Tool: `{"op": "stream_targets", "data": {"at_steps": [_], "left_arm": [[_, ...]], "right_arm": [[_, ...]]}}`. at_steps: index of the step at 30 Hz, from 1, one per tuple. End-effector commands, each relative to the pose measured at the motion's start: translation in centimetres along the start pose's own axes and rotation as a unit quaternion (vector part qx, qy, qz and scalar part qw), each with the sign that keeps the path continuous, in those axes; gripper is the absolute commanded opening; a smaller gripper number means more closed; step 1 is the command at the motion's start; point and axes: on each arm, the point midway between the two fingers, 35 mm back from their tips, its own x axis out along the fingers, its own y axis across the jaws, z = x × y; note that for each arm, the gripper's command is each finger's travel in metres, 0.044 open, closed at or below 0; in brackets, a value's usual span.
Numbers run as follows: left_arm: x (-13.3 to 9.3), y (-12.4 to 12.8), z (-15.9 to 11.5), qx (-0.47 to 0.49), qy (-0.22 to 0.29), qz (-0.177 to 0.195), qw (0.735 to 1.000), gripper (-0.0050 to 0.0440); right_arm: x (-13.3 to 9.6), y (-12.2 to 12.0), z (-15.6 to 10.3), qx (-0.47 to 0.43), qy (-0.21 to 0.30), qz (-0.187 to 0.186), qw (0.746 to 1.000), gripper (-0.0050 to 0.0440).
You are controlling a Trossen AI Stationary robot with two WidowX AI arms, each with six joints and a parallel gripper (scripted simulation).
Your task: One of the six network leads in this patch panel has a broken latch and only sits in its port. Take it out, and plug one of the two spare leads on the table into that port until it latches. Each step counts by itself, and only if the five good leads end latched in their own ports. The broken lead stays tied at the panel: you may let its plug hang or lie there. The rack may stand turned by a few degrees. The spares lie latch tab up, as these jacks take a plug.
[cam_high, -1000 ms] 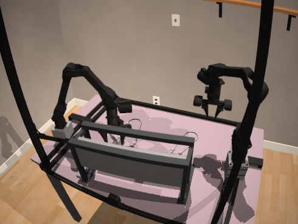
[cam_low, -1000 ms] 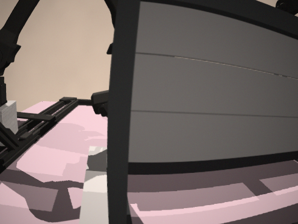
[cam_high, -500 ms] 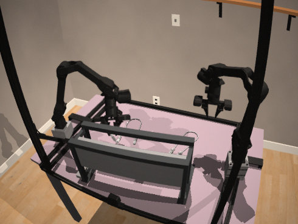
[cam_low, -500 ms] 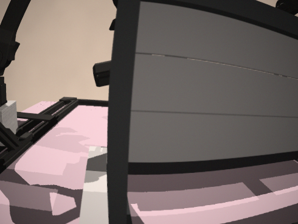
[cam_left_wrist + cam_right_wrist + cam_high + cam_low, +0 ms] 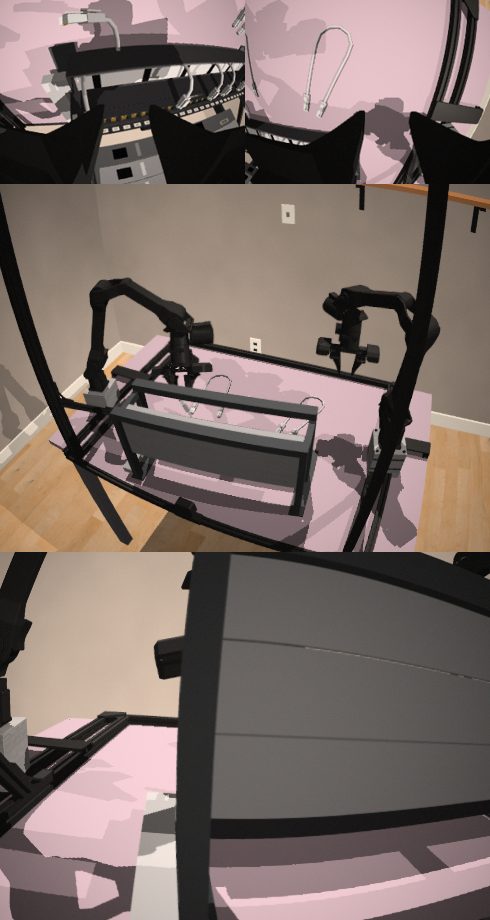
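Note:
The patch-panel rack stands mid-table; its grey back fills the exterior view. My left gripper hangs just behind the rack's top bar at its left end, open and empty, as the left wrist view shows. One grey lead's plug sticks up loose in the air above the bar, and its cable arches back over the bar. Several leads sit in ports to the right. Dark ports show between my fingers. Two spare leads lie on the table. My right gripper hangs high, open and empty.
The right wrist view shows one U-shaped spare lead on the pink mat, with the black table frame to its right. Black frame posts stand at the table's near edge.

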Motion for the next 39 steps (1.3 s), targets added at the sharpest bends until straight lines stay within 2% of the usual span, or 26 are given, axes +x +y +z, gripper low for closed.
{"op": "stream_targets", "data": {"at_steps": [1,5,6,22,23,39], "left_arm": [[-0.1,-0.1,-0.1,0.001,0.0,-0.002,1.0,0.0176],[-0.1,-0.1,-0.1,0.001,0.0,-0.002,1.0,0.0176],[-0.4,-2.5,5.4,-0.032,-0.031,0.027,0.999,0.0176],[-0.4,-2.5,5.4,-0.032,-0.031,0.027,0.999,0.0176],[-0.9,-4.9,10.8,-0.064,-0.061,0.053,0.995,0.0176],[-0.9,-4.9,10.8,-0.064,-0.061,0.053,0.995,0.0176]], "right_arm": [[0.0,0.0,0.0,0.0,0.0,0.0,1.0,0.0176],[0.0,0.0,0.0,0.0,0.0,0.0,1.0,0.0176],[0.0,0.0,0.0,0.0,0.0,0.0,1.0,0.0176],[0.0,0.0,0.0,0.0,0.0,0.0,1.0,0.0176],[0.0,0.0,0.0,0.0,0.0,0.0,1.0,0.0176],[0.0,0.0,0.0,0.0,0.0,0.0,1.0,0.0176]]}}
